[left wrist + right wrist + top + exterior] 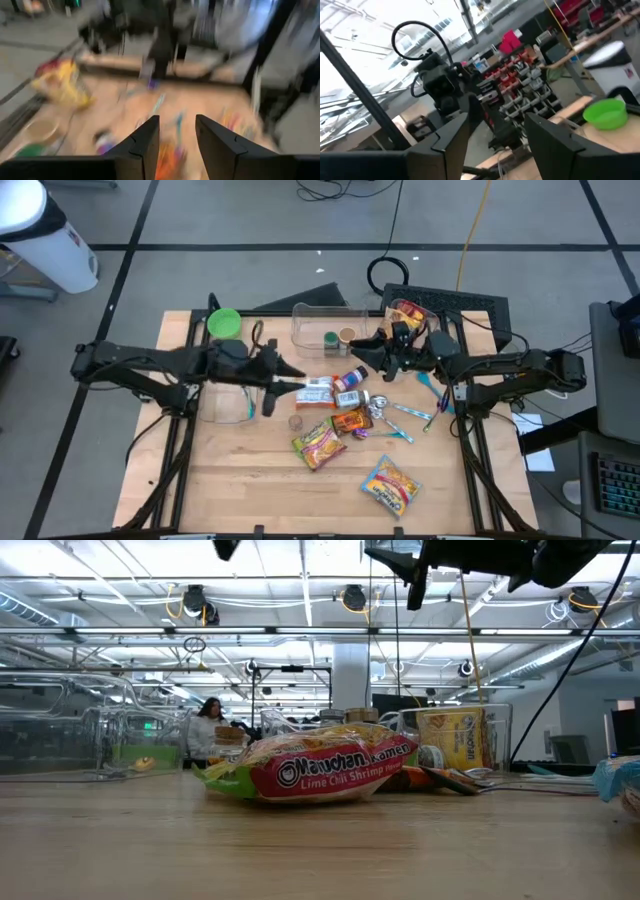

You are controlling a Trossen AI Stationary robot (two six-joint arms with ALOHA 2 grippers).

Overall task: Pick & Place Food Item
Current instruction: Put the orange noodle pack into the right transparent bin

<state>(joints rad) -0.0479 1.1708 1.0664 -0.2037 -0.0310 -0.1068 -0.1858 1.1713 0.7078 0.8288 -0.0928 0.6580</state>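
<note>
Food items lie in a heap at the table's middle: a red-and-green ramen packet [318,443] [310,770], a yellow-blue packet [390,485] nearer the front edge, small bottles [350,380] and an orange-and-white packet [315,390]. My left gripper [297,374] [177,120] hangs above the heap's left side, open, with nothing between its fingers. My right gripper [358,352] [495,117] hangs above the heap's far right side, open and tipped upward, facing the left arm; it holds nothing.
A clear tub [325,325] with two small jars stands at the far middle, and a green bowl [223,322] [605,112] at the far left. Another clear container [230,402] sits under the left arm. A yellow packet [408,313] lies at the far right, and blue utensils [405,412] lie right of the heap.
</note>
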